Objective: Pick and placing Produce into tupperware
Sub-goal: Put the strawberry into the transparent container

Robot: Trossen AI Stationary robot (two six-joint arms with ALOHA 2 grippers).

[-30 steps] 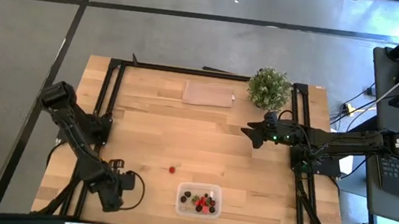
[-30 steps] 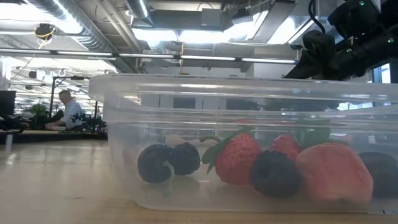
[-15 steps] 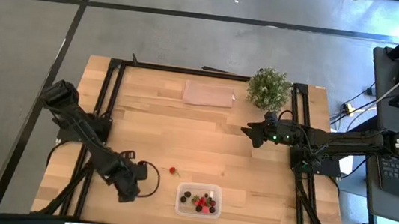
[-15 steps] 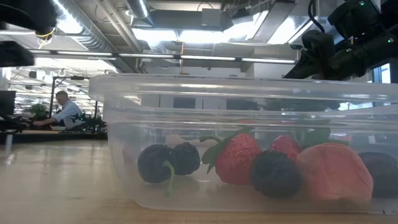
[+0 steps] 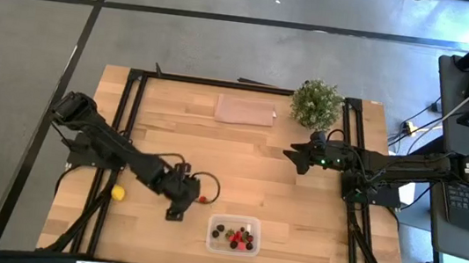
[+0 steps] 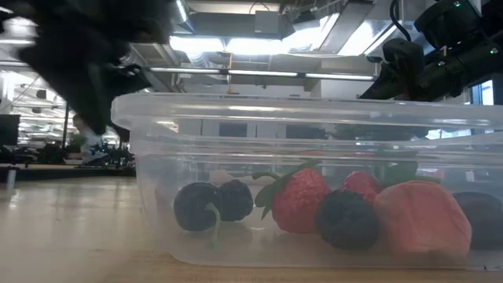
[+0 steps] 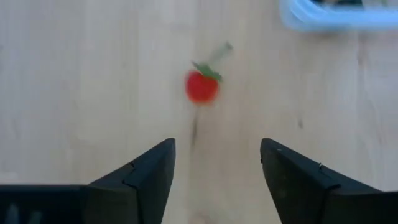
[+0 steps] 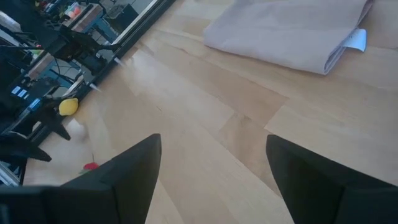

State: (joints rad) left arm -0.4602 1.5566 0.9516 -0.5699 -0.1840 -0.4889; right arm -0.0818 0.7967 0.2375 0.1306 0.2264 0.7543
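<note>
While ceiling lights glow behind, pale wooden table (image 5: pixel 248 164) carries clear tupperware (image 5: pixel 233 233).

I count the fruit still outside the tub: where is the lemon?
In the high view the lemon lies on the wooden table near its left edge, beside the left arm, well left of the clear tub and the loose strawberry.
</note>
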